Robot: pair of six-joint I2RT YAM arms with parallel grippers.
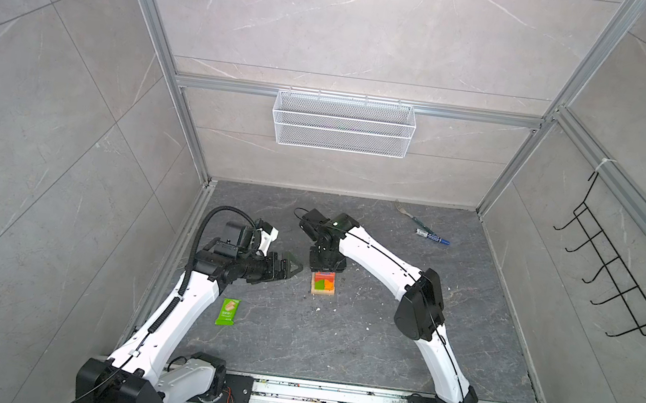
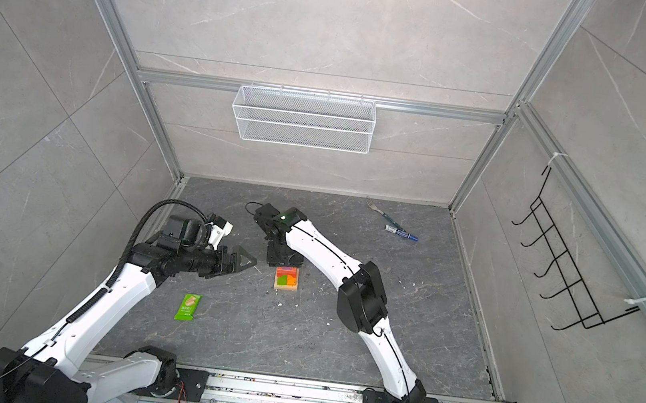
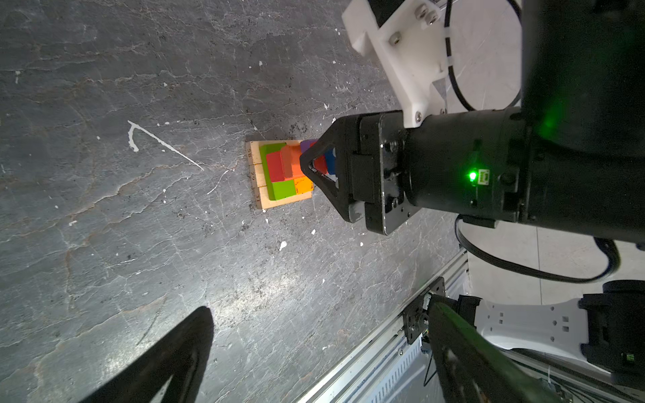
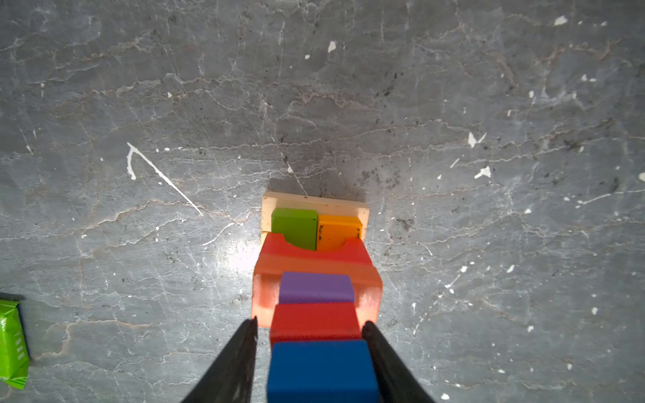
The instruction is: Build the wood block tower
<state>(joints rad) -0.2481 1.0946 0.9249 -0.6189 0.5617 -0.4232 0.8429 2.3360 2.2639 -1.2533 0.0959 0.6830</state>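
Observation:
The tower (image 1: 323, 284) (image 2: 286, 280) stands mid-floor. In the right wrist view it has a tan base (image 4: 314, 202), a green block (image 4: 295, 225) and an orange block (image 4: 336, 228), then a red arch (image 4: 314, 258). Above these sit a purple cube (image 4: 316, 288), a red cube (image 4: 314, 319) and a blue cube (image 4: 321, 370) on top. My right gripper (image 4: 310, 322) (image 1: 325, 269) points down over the stack and straddles the blue cube. One finger is against the cubes, the other stands a little off. My left gripper (image 1: 291, 269) (image 3: 321, 349) hangs open to the tower's left, holding nothing.
A green snack wrapper (image 1: 228, 311) lies front left of the tower. A blue marker (image 1: 432, 237) and a fork (image 1: 406, 212) lie at the back right. A white wire basket (image 1: 343, 123) hangs on the back wall and a black hook rack (image 1: 615, 267) on the right wall.

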